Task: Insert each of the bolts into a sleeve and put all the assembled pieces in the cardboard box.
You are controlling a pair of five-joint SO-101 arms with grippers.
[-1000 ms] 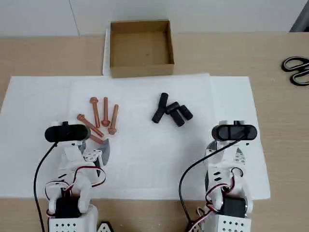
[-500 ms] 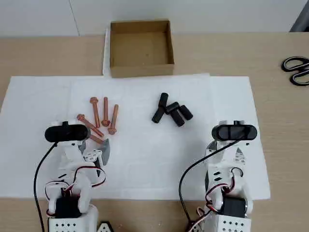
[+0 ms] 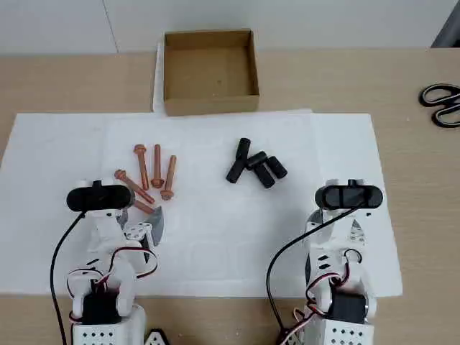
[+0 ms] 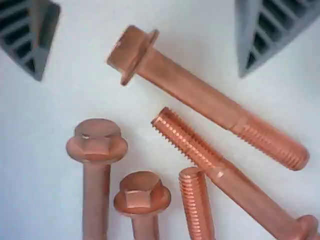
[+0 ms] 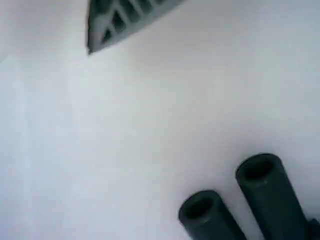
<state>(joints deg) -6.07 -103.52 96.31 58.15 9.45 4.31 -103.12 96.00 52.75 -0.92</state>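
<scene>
My left end effector (image 4: 140, 75): spread wide, holding nothing. Its two grey fingertips (image 4: 35, 40) stand well apart just above the white sheet, with the head of one copper bolt between them.
My left end effector from above (image 3: 140, 218): at the near edge of the bolt cluster, over the left part of the sheet.
My right end effector (image 5: 117, 22): low over the bare sheet, holding nothing that I can see. I cannot tell whether it is wide or narrow.
Copper bolts (image 3: 152, 178): five, loose on the left half of the sheet, lying flat. Three lie side by side, roughly lengthwise toward the box. Two lie slanted nearer to my left arm, and the nearest of these reaches just beside my left end effector.
Bolts seen close (image 4: 205, 100): hex flanged heads, threaded at the tips. None is in a sleeve.
Black sleeves (image 3: 255, 169): five short tubes in a tight, touching cluster mid-sheet, ahead of my right arm and to its left. My right wrist view shows the open ends of two of them (image 5: 262, 187).
Cardboard box (image 3: 210, 105): open-topped, on the worktop just beyond the sheet's far edge, well apart from the bolts and sleeves.
White sheet (image 3: 215, 244): flat under both arms.
Worktop (image 3: 72, 79): light wood.
Scissors (image 3: 442, 104): black-handled, at the far right, off the sheet.
</scene>
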